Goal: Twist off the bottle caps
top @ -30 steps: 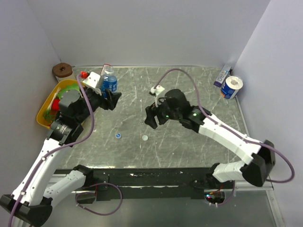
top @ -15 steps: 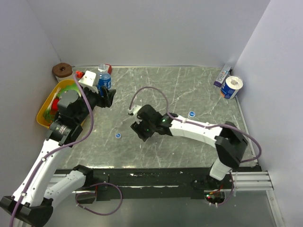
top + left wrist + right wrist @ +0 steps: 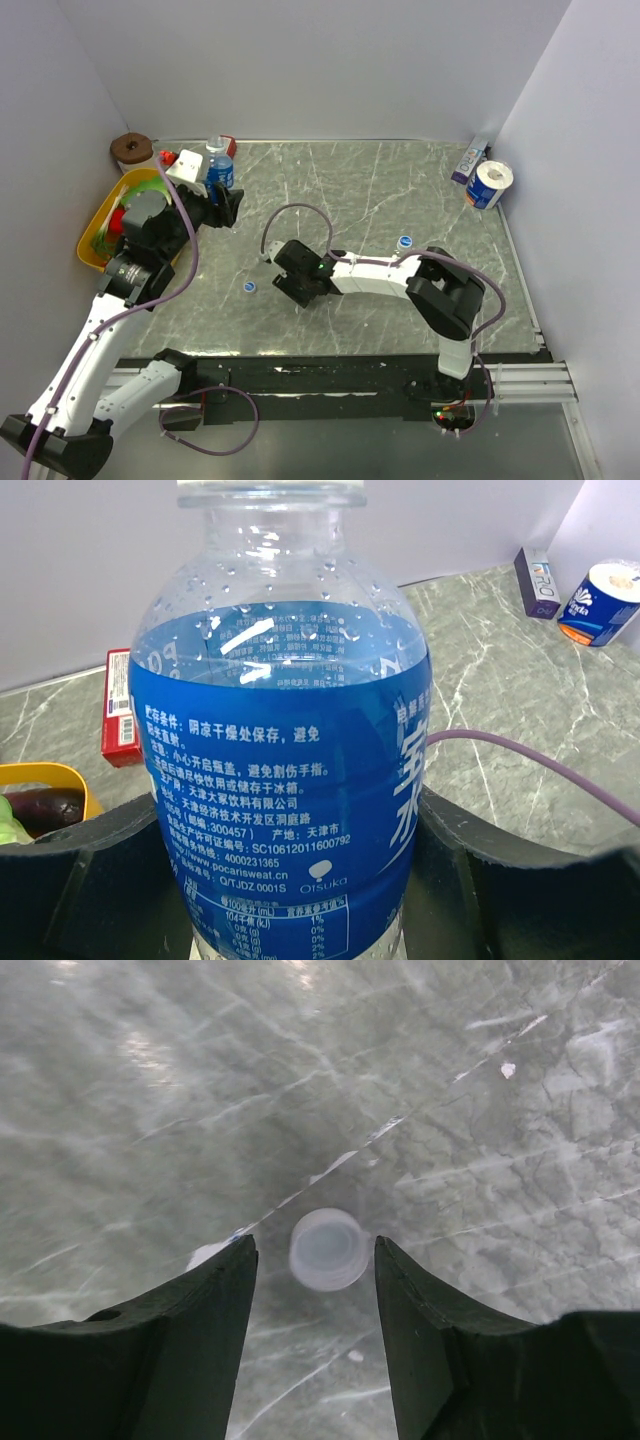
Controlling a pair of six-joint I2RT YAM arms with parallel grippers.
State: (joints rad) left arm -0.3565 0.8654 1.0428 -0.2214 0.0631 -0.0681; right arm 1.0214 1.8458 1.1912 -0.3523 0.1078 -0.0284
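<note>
My released right pincer (image 3: 315,1247) straddles a round white plastic cap (image 3: 328,1249) loose on the bench (image 3: 480,1080), a round blue plastic cap (image 3: 248,287) lies left of it, another blue cap (image 3: 404,242) right, and my left pincer (image 3: 295,880) grasps the clear blue-labelled plastic bottle (image 3: 280,740): little unscrewing seems left.

You have open table (image 3: 400,190) mid-back. Your right gripper (image 3: 315,1250) straddles a white cap (image 3: 328,1250), gaps both sides. Left corner crowded: bottle (image 3: 221,170), red box (image 3: 120,708), yellow bowl (image 3: 92,222). Toilet roll (image 3: 490,185) blocks far right.
</note>
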